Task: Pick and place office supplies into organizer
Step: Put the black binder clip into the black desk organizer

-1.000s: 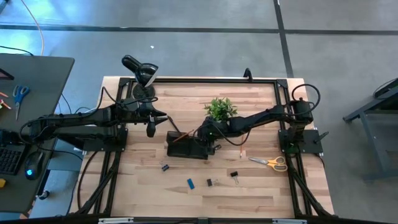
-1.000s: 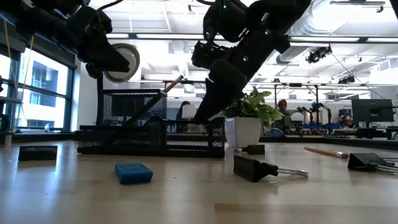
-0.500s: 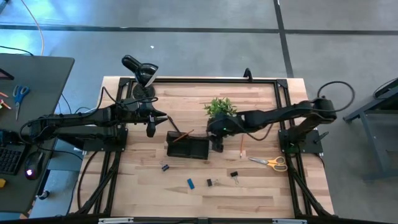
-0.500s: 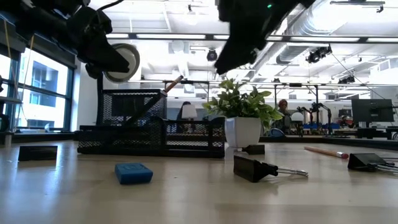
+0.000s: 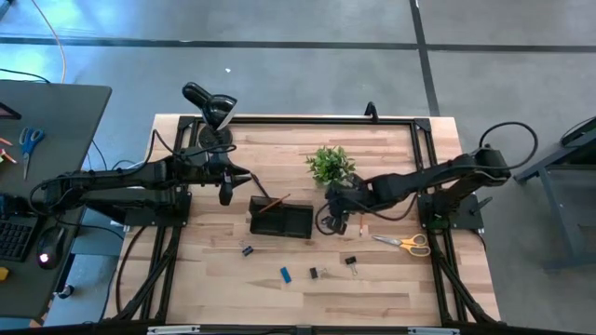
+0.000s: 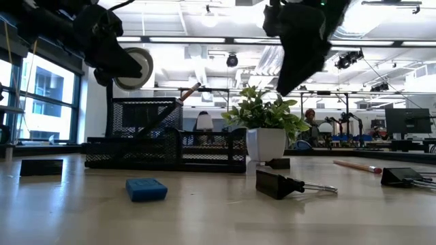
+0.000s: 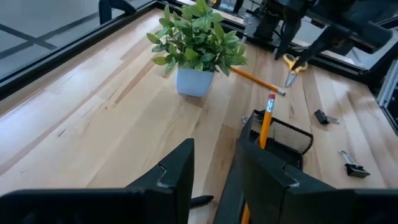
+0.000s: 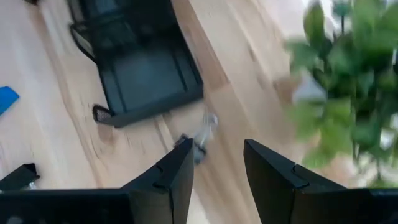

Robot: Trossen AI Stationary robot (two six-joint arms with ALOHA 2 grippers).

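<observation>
The black mesh organizer (image 5: 281,220) sits mid-table with one orange pencil (image 5: 272,203) leaning out of its tall compartment. My right gripper (image 8: 217,174) hovers open just right of it, above a small binder clip (image 8: 199,147) lying by the organizer's corner. My left gripper (image 7: 214,180) hangs open over the table left of the organizer. Lying loose on the table are another orange pencil (image 5: 362,223), the yellow-handled scissors (image 5: 406,243), more binder clips (image 5: 248,249) (image 5: 351,264) and a blue eraser (image 5: 285,274).
The potted plant (image 5: 329,165) stands just behind my right gripper, close to the organizer's far right corner. A black gooseneck lamp (image 5: 209,107) stands at the far left corner. Bare wood lies along the near edge, beyond the clips and eraser.
My right gripper has risen out of the organizer and moved toward the table's right and slightly toward its near edge, and now hangs beside the organizer. The pencil in the organizer has stayed put.
</observation>
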